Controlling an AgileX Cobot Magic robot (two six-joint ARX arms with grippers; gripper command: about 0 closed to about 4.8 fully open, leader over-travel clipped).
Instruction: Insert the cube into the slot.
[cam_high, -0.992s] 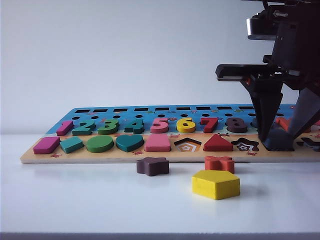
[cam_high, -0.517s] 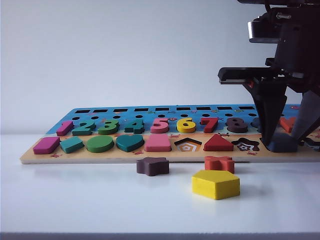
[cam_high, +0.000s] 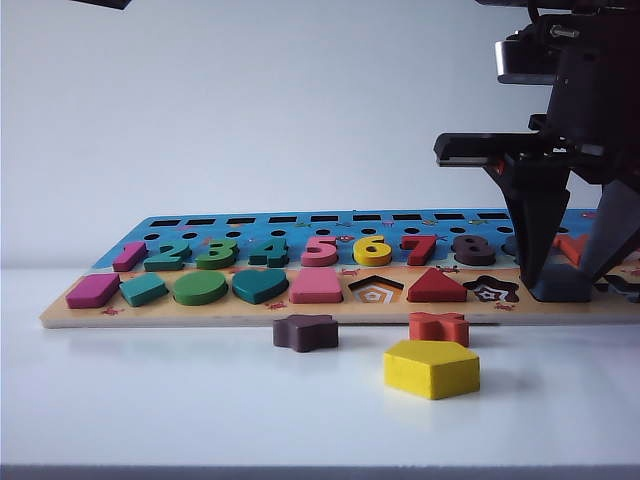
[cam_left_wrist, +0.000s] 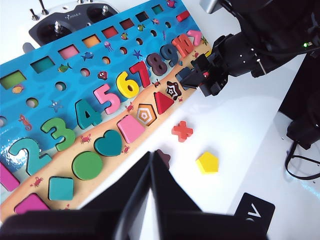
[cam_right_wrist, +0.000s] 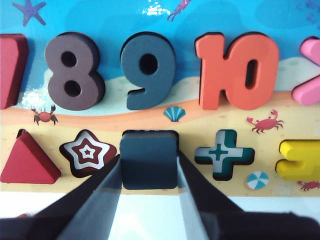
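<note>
Your stock on the white bench (cam_high: 150, 400), largest first:

- Wooden puzzle board (cam_high: 200, 312), long, lying flat, numerals and shape pieces seated in it.
- Right pincer (cam_right_wrist: 149, 175), pointing down over the board's right end; its jaws are closed on two opposite sides of the cube.
- Left pincer (cam_left_wrist: 151, 172), hovering above the near bench edge, fingers together, carrying nothing.
- Cube (cam_right_wrist: 149, 159), dark navy-grey, sitting over the slot (cam_right_wrist: 150, 132) between the star recess (cam_right_wrist: 89, 152) and the cross recess (cam_right_wrist: 223, 152); you cannot tell whether it is fully seated.
- Yellow pentagon block (cam_high: 431, 368), loose in front of the board.
- Dark-brown star block (cam_high: 305, 332), loose, left of the pentagon.
- Red cross block (cam_high: 439, 327), loose, just behind the pentagon.
</note>
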